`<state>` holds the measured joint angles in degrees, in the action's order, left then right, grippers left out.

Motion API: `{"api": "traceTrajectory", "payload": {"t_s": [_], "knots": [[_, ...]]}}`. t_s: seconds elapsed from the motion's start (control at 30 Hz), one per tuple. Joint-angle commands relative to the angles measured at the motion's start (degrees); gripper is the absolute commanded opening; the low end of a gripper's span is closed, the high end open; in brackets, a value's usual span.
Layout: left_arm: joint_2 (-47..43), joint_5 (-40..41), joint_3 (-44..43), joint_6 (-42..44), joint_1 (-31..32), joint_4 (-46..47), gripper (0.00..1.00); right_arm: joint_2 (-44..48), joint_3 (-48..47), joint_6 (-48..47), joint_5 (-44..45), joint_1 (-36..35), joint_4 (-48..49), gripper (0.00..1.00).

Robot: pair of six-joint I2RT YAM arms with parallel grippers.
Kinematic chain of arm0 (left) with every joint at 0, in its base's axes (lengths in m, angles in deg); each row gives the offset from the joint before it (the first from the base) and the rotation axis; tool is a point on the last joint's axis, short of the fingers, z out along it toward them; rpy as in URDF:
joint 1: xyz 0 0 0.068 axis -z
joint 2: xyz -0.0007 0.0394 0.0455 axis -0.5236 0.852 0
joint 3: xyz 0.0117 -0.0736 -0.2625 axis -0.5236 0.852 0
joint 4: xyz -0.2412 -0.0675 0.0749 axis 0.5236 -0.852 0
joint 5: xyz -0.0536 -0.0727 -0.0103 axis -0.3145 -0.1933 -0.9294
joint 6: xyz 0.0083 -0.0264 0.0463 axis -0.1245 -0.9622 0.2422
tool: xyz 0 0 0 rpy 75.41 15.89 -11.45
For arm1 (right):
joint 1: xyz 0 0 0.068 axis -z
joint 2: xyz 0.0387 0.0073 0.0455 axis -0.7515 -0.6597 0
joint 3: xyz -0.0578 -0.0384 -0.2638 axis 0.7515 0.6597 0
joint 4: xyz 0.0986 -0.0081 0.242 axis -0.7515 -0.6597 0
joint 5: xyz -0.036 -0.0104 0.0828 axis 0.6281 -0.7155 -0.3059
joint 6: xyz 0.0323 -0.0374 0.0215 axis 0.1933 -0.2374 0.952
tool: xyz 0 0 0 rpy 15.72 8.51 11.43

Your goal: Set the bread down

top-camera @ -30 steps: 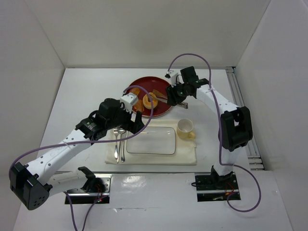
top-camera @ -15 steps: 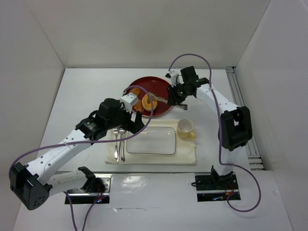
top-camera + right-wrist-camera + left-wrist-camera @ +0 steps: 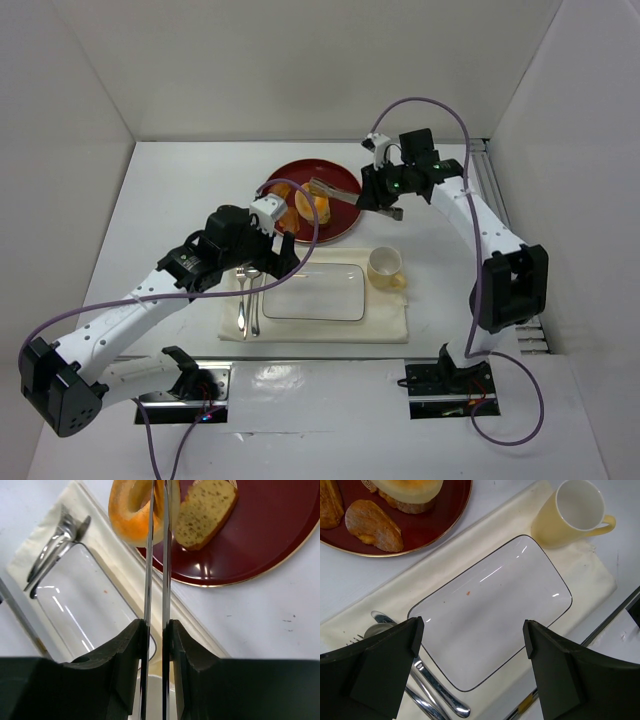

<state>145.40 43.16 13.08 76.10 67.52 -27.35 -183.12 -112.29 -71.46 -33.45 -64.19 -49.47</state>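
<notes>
Holding everything, the counter: white and flat, with white walls around it.
Left arm: white and black; it reaches from the near left corner of the counter toward the middle.
Right arm: white and black; it bends up from the near right side and reaches toward the far middle of the counter.
Cloth: cream; it lies flat in the middle of the counter, close to the near edge.
Red plate: round; it sits just past the cloth, toward the far edge.
White tray: long, with round corners; it lies on the cloth.
Cup: pale yellow; it stands on the cloth, just right of the tray.
The bread: a golden ring; it is over the near side of the red plate. I cannot tell if it touches the plate.
Beige slice: lies on the red plate, just beside the bread.
Orange-brown chunk: lies on the red plate near its edge.
Fork and spoon: lie side by side on the cloth, left of the tray.
Left end effector: wide open with nothing in it; it hangs over the tray.
Right end effector: nearly closed; it holds a pair of long metal tongs, whose tips pinch the rim of the bread.
</notes>
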Motion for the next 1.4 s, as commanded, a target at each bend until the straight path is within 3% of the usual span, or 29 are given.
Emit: {"api": "traceTrajectory", "payload": {"t_s": [0.0,0.3,0.67,0.73,0.9,0.97,1.1,1.37], "knots": [[-1.5,0.3,0.2,0.9,0.3,2.3,1.0,5.6,1.1,-0.9,-5.3,0.2,-2.7,0.0],[-2.0,1.4,0.2,0.9,0.3,2.3,1.0,11.7,10.8,-12.0,-11.3,-1.6,-13.6,0.0],[-2.0,2.5,0.2,0.9,0.3,2.3,1.0,14.6,18.0,-11.7,-0.2,-12.7,-13.6,0.01],[-2.5,2.5,0.2,0.9,0.3,2.3,1.0,14.6,18.5,-11.7,1.1,-13.6,-13.6,0.06],[-2.5,2.5,0.2,0.9,0.3,2.3,1.0,14.6,18.5,-11.2,2.6,-14.8,-13.0,0.49],[-2.5,2.5,0.2,0.9,0.3,2.3,1.0,14.6,18.5,-11.2,3.1,-14.8,-12.3,0.6],[-2.5,2.5,0.2,0.9,0.3,2.3,1.0,15.9,17.3,-11.2,3.1,-14.8,-12.3,0.65],[-2.5,2.5,0.2,0.9,0.3,2.3,1.0,16.4,10.5,-11.7,3.1,-14.8,-13.4,0.64]]}}
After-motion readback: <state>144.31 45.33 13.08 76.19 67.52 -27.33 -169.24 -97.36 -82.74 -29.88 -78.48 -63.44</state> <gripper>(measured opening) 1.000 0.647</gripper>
